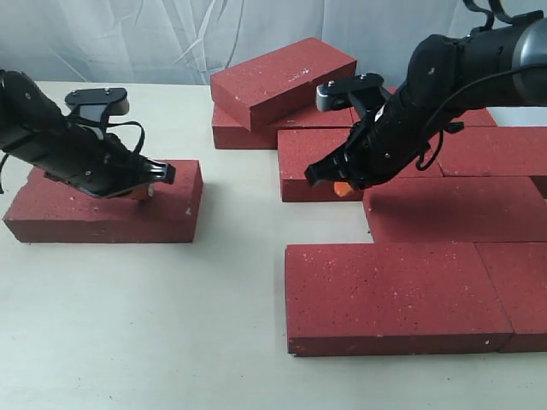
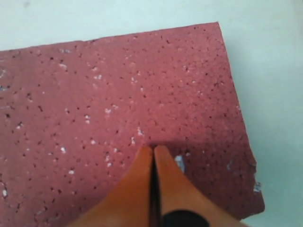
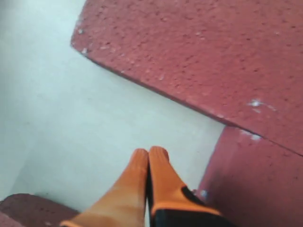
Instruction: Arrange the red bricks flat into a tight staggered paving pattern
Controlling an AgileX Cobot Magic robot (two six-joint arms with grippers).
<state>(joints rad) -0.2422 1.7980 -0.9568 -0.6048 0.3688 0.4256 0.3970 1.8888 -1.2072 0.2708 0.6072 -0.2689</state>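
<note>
Several red bricks lie on the pale table. One red brick sits alone at the left, and my left gripper rests shut on its top face near one end, holding nothing. At the right, laid bricks form a flat group. My right gripper is shut and empty, hovering by the left end of the middle brick, with bare table under its tips. One brick lies tilted on top of another at the back.
A bare strip of table separates the lone brick from the laid group. More bricks extend to the right edge. A white curtain hangs behind. In the right wrist view, bricks border the table gap.
</note>
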